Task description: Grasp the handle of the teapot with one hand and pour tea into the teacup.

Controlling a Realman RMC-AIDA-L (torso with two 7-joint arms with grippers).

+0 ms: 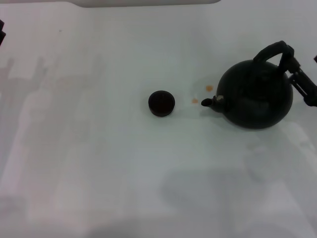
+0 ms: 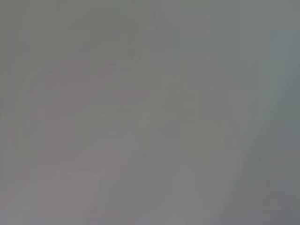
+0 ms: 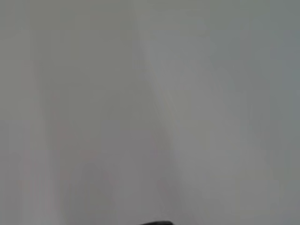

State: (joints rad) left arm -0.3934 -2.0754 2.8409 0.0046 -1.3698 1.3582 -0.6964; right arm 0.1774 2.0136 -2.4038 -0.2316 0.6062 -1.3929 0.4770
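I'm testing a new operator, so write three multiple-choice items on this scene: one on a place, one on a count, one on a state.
1. Where is the cup?
A. To the robot's left of the teapot spout, apart from it
B. Directly under the spout
C. Behind the teapot

2. How many orange drops lie on the table?
A. One
B. Two
C. Five

3. What state is the cup in?
A. Standing free on the table
B. Held by a gripper
C. Stacked on the teapot

Answers:
1 A: bare table separates the cup from the spout.
2 B: two drops sit by the spout.
3 A: the right gripper is at the teapot's handle and the left gripper is at the far left edge, neither near the cup.
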